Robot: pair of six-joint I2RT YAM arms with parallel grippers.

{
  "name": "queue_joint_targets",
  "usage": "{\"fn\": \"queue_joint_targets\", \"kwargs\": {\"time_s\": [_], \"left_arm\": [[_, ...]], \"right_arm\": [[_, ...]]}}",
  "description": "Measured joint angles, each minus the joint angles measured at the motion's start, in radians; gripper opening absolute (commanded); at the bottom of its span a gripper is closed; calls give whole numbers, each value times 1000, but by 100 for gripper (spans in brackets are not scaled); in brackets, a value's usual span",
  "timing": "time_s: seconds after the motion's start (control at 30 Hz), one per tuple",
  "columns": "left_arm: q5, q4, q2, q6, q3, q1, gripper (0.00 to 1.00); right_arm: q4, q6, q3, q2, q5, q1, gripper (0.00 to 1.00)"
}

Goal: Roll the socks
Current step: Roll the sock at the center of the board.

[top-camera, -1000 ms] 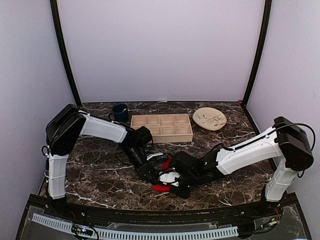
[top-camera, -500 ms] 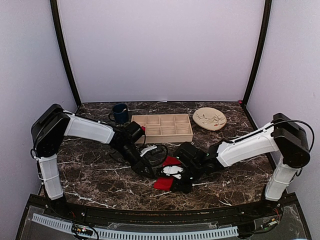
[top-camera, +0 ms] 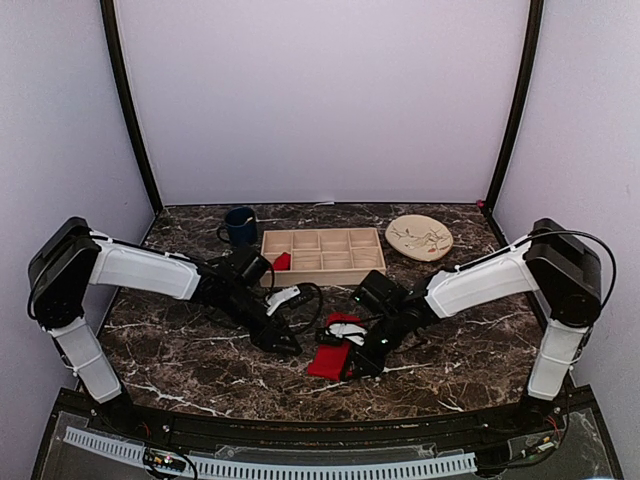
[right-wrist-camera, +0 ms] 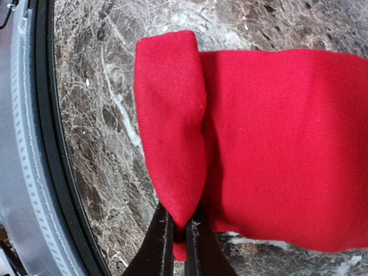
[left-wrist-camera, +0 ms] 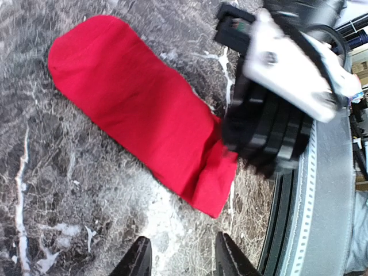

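The top view looks down from high at the near side, taking in the whole desk (top-camera: 180,350) and the back wall (top-camera: 320,100). Both wrist views sit close over the marble, each with its own jaws at the bottom edge. All three share the red sock (top-camera: 327,362), which fills much of each close frame

Two red socks: the first sock (top-camera: 325,362) is at six o'clock on the one table (top-camera: 180,350), and the second sock (top-camera: 281,262) (only a red scrap shows) is at the nine o'clock end of the one tray (top-camera: 330,275). One dark mug (top-camera: 240,226) at eleven. One tan plate (top-camera: 419,238) at one. Two robot arms: the left arm (top-camera: 140,270) and the right arm (top-camera: 480,285).
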Motion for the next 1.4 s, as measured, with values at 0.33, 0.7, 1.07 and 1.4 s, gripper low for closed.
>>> {"fn": "queue_joint_targets", "kwargs": {"time_s": [0.33,0.7,1.07,1.4], "left_arm": [[-98,53,-40,50,-14,-113,40],[-185,47,-48,133,-12,-171,43],[-206,-7,25,213,73,-221,44],[-232,-50,77,256,116,-252,44]], "right_arm": [[-50,-1,40,55,-135,-44,3],[-69,0,45,88,-236,-68,3],[-87,1,62,114,-282,-82,3],[-96,0,67,125,-307,-92,4]]}}
